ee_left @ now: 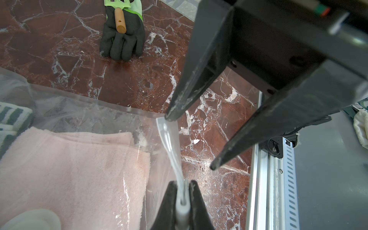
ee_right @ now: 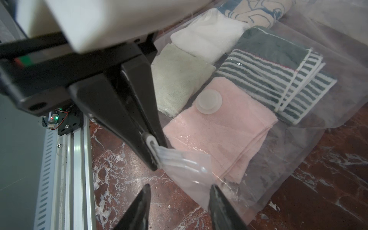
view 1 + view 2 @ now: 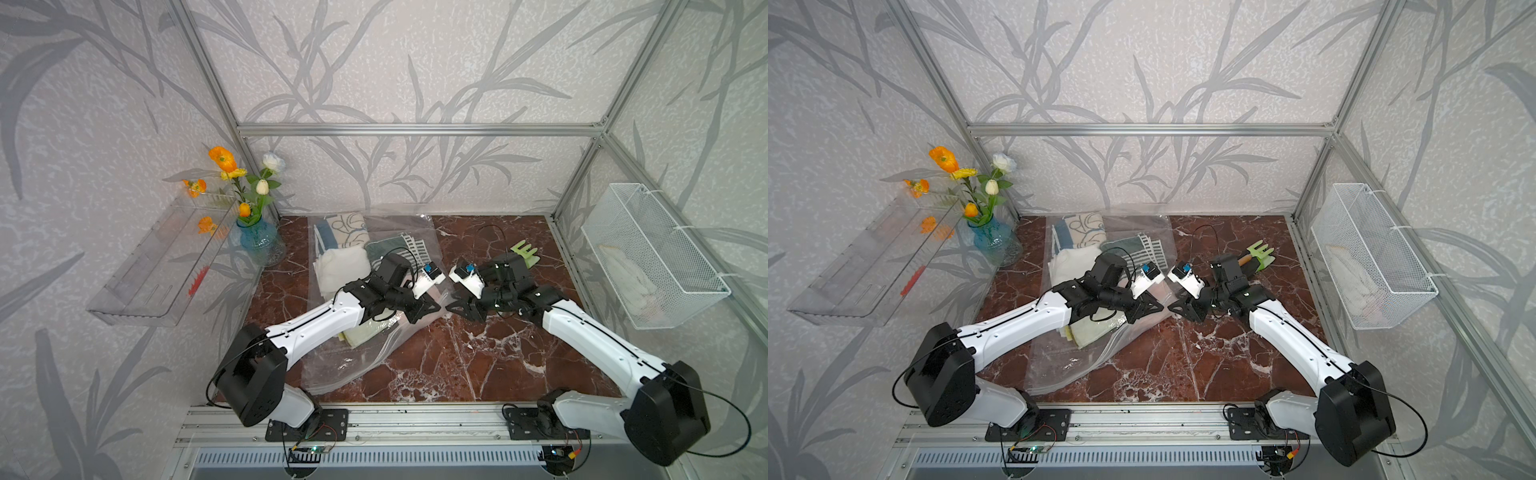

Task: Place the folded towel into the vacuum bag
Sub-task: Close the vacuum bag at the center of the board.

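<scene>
**Towel bagged, seal strip between the grippers**

Inside the framed booth [image 3: 415,129], the red marble table [image 3: 478,357] carries the vacuum bag [image 3: 353,365], its long axis running front to back. The folded pink towel [image 2: 219,129] lies inside it, close to the sealing edge. The zip-seal strip [image 1: 169,143] runs from the left gripper [image 1: 182,185] — pinched tight on it — toward the right gripper [image 2: 180,188], jaws spread, just beside its free end.
</scene>
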`<state>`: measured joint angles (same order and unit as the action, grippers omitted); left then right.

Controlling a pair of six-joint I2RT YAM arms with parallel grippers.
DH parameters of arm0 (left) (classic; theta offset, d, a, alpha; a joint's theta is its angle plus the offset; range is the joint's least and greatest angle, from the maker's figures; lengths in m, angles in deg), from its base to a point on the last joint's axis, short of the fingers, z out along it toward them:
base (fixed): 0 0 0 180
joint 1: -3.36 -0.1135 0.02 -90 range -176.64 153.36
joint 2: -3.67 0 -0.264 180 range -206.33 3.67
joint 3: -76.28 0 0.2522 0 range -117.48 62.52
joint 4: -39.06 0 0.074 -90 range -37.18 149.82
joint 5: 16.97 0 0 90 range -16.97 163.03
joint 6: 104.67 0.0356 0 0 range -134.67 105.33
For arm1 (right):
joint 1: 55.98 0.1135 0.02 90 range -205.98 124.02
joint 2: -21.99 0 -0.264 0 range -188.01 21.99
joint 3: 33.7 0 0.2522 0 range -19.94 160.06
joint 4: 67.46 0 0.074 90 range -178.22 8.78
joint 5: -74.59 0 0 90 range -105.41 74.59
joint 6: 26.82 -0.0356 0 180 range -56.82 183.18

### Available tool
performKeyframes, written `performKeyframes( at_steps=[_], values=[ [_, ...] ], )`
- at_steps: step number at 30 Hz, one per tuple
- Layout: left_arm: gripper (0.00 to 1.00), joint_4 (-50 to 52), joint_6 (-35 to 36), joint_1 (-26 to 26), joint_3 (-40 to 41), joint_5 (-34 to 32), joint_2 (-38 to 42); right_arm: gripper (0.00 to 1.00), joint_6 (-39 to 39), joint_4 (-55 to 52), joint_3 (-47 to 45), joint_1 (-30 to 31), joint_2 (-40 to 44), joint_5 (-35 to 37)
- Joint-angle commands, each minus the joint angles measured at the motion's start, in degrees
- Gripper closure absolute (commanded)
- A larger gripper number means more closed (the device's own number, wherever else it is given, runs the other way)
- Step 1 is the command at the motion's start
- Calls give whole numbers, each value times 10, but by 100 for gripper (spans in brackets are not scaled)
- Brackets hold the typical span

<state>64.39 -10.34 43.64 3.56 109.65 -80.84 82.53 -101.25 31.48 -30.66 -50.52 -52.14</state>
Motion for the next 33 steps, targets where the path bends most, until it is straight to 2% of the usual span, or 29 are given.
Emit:
performKeyframes(
  at_steps=[1,7,10,13,15,17,21,27,33],
  values=[
    [100,-20,-3,2,0,22,14,50,16,-5,24,1,-13,3],
    [100,-21,-3,2,3,23,16,49,20,-4,39,0,-14,-1],
    [100,-22,-3,2,2,22,14,53,24,-9,46,0,-20,-39],
    [100,-25,-5,2,1,19,13,69,19,-7,44,0,-28,-73],
    [100,-24,-4,2,1,17,12,86,16,-3,42,0,-32,-78],
    [99,-20,-5,3,2,12,12,99,12,-2,41,0,-30,-73],
    [99,-1,-5,2,5,-12,19,100,-2,-5,37,-10,-17,-45],
    [98,58,-6,2,19,-50,31,100,-35,21,6,-46,14,-41],
    [97,117,1,2,18,-80,37,100,-61,43,-11,-56,36,-37]
  ],
)
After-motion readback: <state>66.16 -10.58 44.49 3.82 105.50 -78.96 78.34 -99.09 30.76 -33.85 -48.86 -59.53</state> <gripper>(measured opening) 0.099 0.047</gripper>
